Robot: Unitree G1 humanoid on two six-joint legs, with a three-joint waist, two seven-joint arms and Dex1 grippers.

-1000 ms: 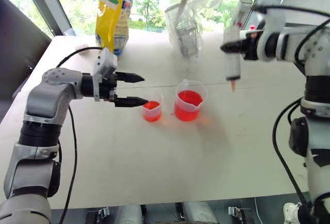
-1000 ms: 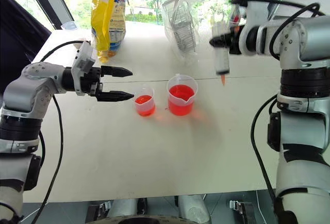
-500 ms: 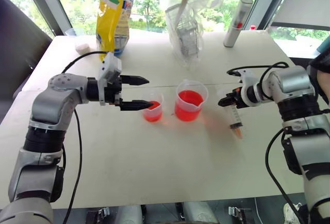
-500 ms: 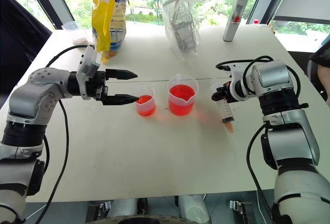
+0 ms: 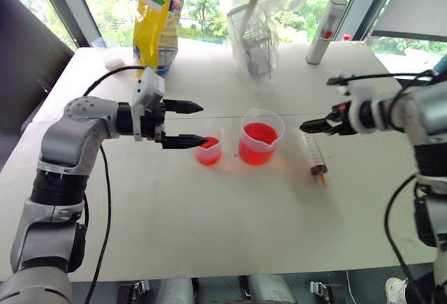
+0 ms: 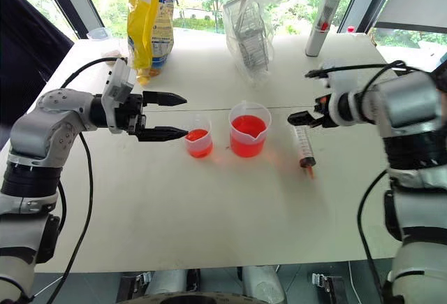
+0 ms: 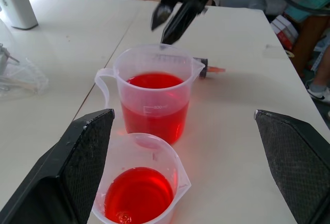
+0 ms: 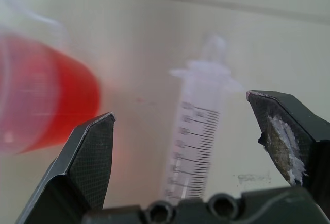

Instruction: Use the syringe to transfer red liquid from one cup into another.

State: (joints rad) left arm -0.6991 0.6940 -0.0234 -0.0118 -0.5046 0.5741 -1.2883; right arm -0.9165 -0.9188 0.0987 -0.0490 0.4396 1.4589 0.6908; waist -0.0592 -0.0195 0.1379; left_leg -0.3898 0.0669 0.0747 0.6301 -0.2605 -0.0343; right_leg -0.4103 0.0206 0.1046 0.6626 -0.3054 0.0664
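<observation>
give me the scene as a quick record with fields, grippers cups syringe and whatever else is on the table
left gripper: open, fingers up near the small cup, not touching it
right gripper: open, empty, just above the syringe
syringe: lying flat on the table, orange tip toward the robot, right of the beaker
small cup: upright, some red liquid
beaker: upright, about half full of red liquid
far side of table: yellow bag, clear plastic bag, white cylinder

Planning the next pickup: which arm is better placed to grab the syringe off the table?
Probably the right: its open right gripper hovers just above the syringe, while the left gripper sits to the left of the beaker.
</observation>
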